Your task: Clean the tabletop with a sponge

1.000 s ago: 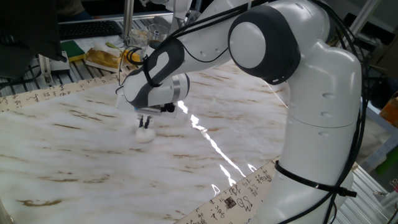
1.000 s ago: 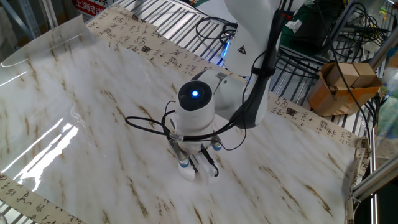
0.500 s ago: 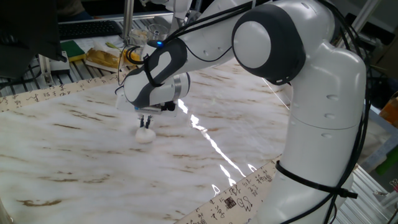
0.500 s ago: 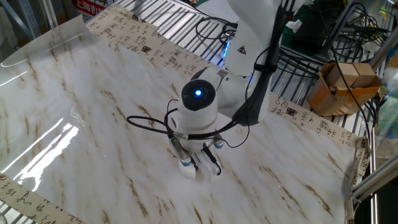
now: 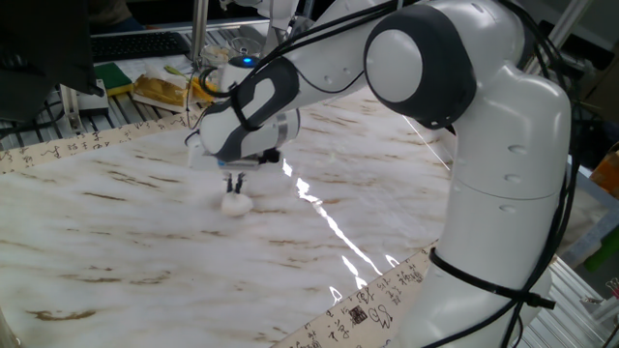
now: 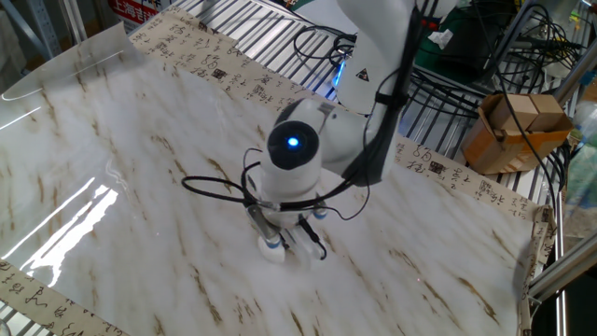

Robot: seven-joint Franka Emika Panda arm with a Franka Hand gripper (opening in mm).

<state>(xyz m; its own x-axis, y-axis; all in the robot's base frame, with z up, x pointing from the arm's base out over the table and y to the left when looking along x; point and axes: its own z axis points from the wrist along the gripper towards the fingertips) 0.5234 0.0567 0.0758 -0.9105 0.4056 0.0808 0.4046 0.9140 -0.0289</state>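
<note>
One fixed view shows the gripper (image 5: 234, 187) closed on the sponge (image 5: 235, 203), pressed to the glossy marble tabletop (image 5: 116, 242); the other fixed view adds a cardboard box (image 6: 512, 128) beyond its bordered edge.

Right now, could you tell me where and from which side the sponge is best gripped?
Grip the sponge across its upper part, coming straight down from above. It is a small soft block lying on the tabletop, so only its top and sides are free. The gripper already stands over it that way.

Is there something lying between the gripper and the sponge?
No. In one fixed view the gripper is already closed on the white sponge with nothing between them; the sponge rests on the tabletop.
</note>
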